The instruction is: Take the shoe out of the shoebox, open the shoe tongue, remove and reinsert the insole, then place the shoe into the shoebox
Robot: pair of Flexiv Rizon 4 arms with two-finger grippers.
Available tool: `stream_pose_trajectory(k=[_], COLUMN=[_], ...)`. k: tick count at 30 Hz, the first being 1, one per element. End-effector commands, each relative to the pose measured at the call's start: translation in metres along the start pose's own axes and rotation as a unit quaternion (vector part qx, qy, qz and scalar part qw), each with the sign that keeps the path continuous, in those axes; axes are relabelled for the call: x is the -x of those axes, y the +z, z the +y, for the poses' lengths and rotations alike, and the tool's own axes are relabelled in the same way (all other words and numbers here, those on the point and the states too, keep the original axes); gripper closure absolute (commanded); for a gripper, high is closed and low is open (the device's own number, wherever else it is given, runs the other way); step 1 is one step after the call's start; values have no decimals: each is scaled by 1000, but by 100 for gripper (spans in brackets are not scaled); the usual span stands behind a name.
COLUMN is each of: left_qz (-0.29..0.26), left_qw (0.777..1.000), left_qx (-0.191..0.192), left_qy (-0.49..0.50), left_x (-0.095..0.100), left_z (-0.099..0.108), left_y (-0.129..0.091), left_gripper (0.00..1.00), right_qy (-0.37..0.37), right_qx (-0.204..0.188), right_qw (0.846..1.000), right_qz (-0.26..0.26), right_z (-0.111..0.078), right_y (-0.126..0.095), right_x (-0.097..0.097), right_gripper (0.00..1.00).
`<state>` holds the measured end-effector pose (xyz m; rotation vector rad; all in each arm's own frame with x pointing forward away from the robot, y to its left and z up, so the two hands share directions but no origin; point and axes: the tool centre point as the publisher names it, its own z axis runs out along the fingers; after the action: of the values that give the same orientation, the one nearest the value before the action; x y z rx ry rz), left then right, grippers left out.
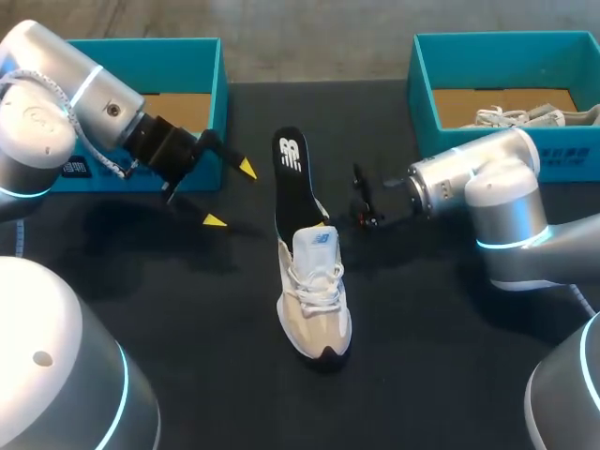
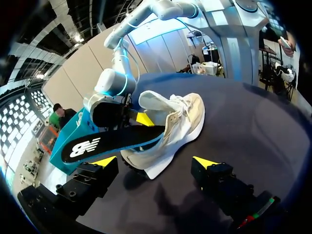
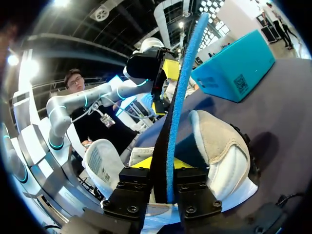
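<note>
Now | right gripper (image 3: 165,166) clamping black blue-edged insole (image 1: 291,173) at heel of white laced sneaker (image 1: 317,300) | insole pointing up-frame | left gripper (image 1: 231,195) gaping upper-left, nearer its free end

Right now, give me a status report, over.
Left claw open, beside shoe. Right claw shut on insole, partly out of shoe's heel end. Shoe on table, unboxed. Nothing blocking left claw.

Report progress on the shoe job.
Done: shoe out on the table, tongue raised. In hand: right pincer shut on the insole, one end inside the shoe; can't tell if leaving or re-entering. Left pincer open. Still to do: seat insole, box the shoe.
</note>
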<state>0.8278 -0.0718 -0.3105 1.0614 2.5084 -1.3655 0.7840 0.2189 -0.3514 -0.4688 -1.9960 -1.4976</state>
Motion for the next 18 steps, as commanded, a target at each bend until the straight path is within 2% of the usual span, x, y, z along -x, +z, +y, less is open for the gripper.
stream_pose_trajectory(k=[1, 8, 18], left_qz=[0, 0, -1], left_qw=[1000, 1000, 1000], left_qx=[1, -2, -6], left_qy=[0, 2, 0], left_x=[-1, 1, -2], left_z=[0, -1, 3], left_y=[1, 2, 3], left_gripper=[0, 0, 0], right_qy=[-3, 0, 24], right_qx=[-1, 8, 38], right_qw=[1000, 1000, 999], right_qz=[-7, -8, -15], right_z=[4, 14, 26], right_y=[-3, -2, 3], right_x=[-4, -3, 1], right_gripper=[77, 72, 74])
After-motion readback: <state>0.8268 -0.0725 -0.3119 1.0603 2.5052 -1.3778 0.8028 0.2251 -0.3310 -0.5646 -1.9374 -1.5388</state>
